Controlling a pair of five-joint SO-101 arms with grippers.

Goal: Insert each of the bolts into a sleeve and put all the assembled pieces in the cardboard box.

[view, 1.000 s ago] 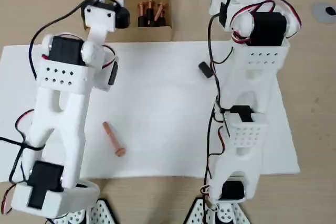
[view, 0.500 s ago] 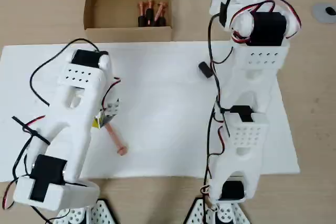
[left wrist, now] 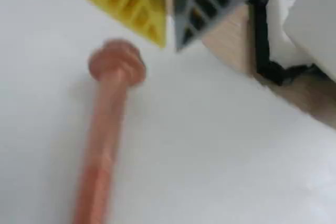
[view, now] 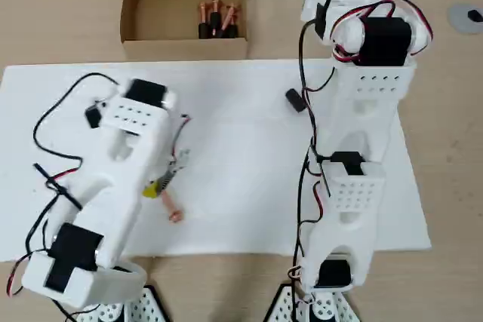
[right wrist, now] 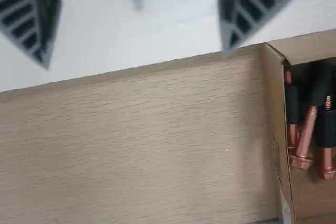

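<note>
Wooden tabletop (view: 445, 111) carries a white sheet (view: 241, 164) that covers most of its middle. A cardboard box (view: 185, 49) stands at the tabletop's far edge, just beyond the sheet's far edge and toward its left corner. Inside the box, against its front wall, stand four assembled pieces (view: 216, 20), copper bolts set in black sleeves. One loose copper bolt (view: 170, 209) lies flat on the sheet near its front edge, in the left half, with its flanged head toward that edge. The left arm (view: 113, 179) bends low over this spot, and the left gripper (view: 167, 180) hangs just beside the bolt. In the left wrist view its yellow and grey fingertips are drawn almost together, with nothing between them, right next to the bolt's head. A single black sleeve (view: 295, 99) lies on the sheet near its far edge, in the right half, close to the right arm (view: 362, 111). The right gripper (right wrist: 139, 19) is spread wide and empty above the sheet's far edge, with the box's corner and its assembled pieces off to one side.
</note>
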